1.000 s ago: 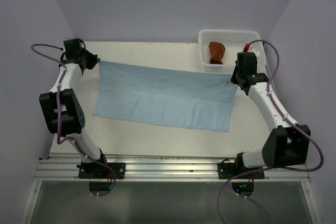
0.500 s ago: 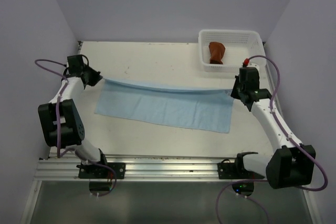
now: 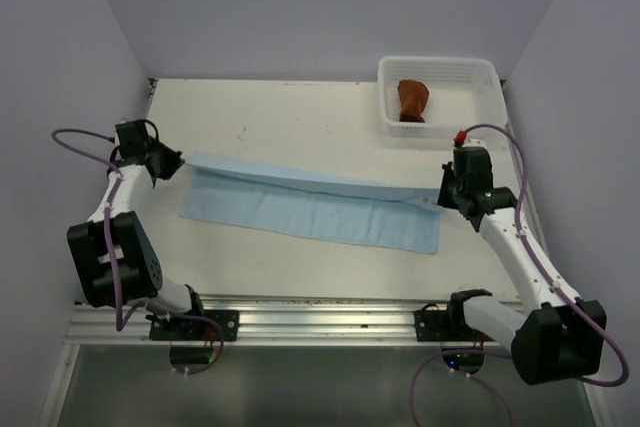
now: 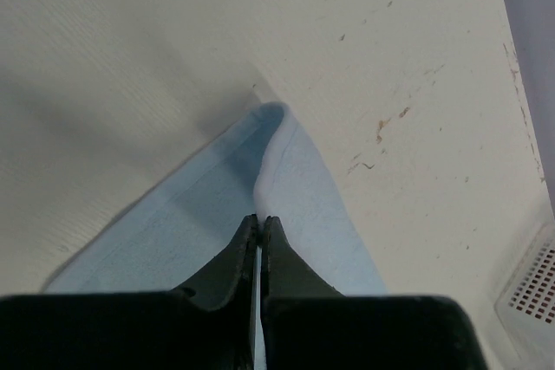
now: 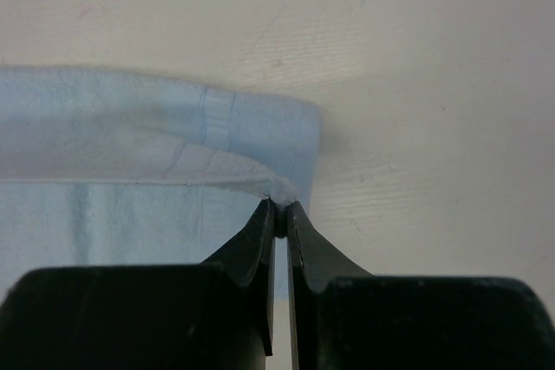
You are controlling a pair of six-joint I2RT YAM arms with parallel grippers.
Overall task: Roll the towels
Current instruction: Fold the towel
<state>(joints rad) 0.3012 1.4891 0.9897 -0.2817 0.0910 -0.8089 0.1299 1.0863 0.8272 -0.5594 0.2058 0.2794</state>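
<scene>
Cream table (image 3: 300,127) with lavender walls around it, and a blue towel (image 3: 330,222) stretched left to right across the middle, nearer the front than the back. My left gripper (image 3: 170,161) is clamped on the towel's far-left corner and my right gripper (image 3: 441,197) on its far-right corner. Both wrist views show the fingers pressed together with only a thin sliver of cloth between them. I hold the far edge taut and lifted between the two arms so it carries over the half lying flat, which keeps the fold straight and free of bunching. I read this as a lengthwise fold to narrow the towel before any rolling, so the task is at an early stage. A white basket (image 3: 482,71) sits at the far-right corner with a brown rolled cloth (image 3: 412,100) inside, probably a finished towel, well apart from the blue one. Against a second ago, both grippers have come toward the near edge. The far edge sat up by the basket and now hangs over the towel's middle, and the visible blue band is much narrower.
</scene>
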